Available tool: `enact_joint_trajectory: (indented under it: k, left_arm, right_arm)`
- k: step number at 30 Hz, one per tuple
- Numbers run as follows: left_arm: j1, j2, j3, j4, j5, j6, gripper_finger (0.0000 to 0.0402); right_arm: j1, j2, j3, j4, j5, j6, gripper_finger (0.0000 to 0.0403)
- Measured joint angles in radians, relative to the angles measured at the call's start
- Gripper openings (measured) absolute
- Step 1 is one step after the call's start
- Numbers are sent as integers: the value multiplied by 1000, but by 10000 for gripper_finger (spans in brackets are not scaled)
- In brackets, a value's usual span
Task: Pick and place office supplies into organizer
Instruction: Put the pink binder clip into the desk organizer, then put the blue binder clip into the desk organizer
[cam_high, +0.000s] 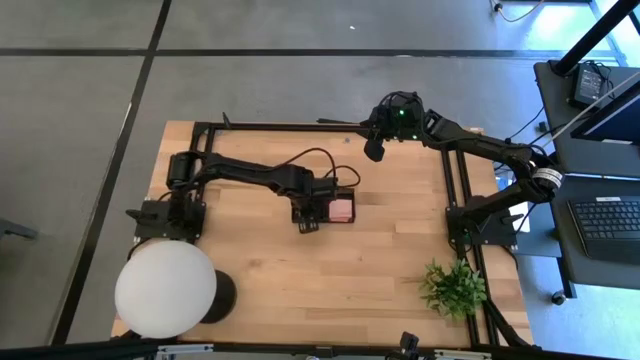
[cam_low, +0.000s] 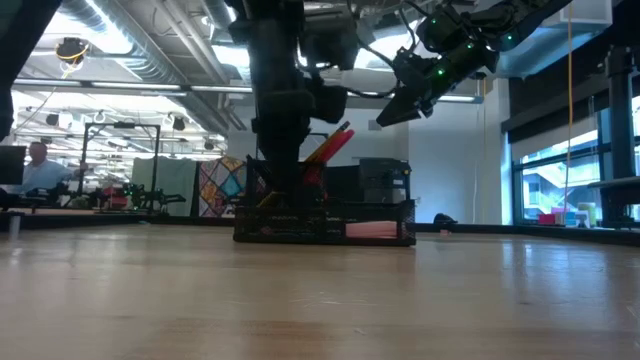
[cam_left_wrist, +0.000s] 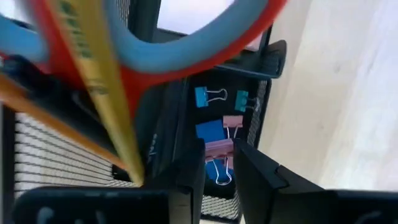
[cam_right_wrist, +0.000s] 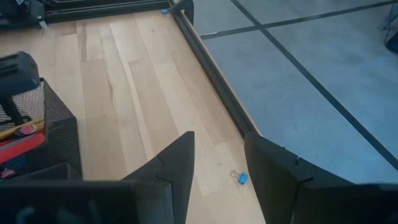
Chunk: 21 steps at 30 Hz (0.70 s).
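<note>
Left gripper (cam_left_wrist: 217, 171) fingers grip a pink binder clip over the black mesh organizer (cam_high: 325, 208)'s clip compartment; your right gripper (cam_right_wrist: 217, 168), fingers parted, empty, must descend onto the small blue binder clip (cam_right_wrist: 240, 178) at the desk's far edge.

Two dark, near-black arms, built of slim tubes and blocky joint housings. Left arm (cam_high: 250, 172) – matte black, looped over by a thin dark cable near the wrist. Right arm (cam_high: 480, 148) – same finish, small green lights glowing on the wrist housing, a pale silver ring at one joint. Fingers (cam_right_wrist: 174, 168) flat, black, angular, tapering to blunt tips. Matching fingers (cam_left_wrist: 252, 168) on the left.
</note>
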Motion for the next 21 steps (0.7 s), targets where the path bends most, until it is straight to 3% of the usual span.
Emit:
enact_joint_trajectory:
  k: [9,21]
  left_arm:
    - [1,23,0,-4,0,-6,76]
    - [2,18,0,-19,14,-20,123]
  right_arm:
    - [0,0,0,0,0,0,145]
    - [0,0,0,0,0,-2,145]
